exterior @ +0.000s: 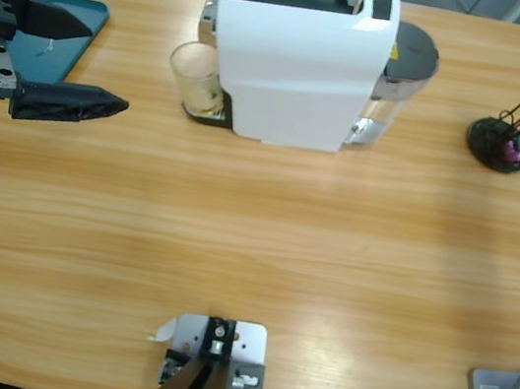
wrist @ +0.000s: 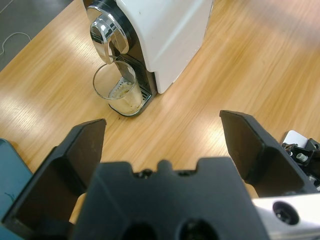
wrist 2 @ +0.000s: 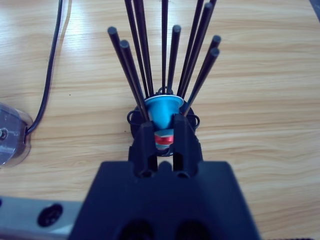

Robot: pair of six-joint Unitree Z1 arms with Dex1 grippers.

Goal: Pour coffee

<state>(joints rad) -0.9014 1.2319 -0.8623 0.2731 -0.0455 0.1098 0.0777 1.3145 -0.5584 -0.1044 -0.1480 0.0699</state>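
Black jaws of the left gripper [wrist: 162,145] sit closest, spread wide with nothing between them, aimed at the glass [wrist: 116,86] from well apart; the coffee [wrist: 125,96] is just a shallow tan layer in the bottom, glass parked on the drip tray right under the chrome spout [wrist: 106,35] of the white machine [exterior: 297,61]; so I reckon the risk is clipping that spout or the rim on the way in and tipping it; thin glass could slip too. Right gripper [wrist 2: 164,135] looks nearly closed beside a blue capsule [wrist 2: 163,109] in the rod holder [exterior: 500,147]; snagging those rods seems possible.
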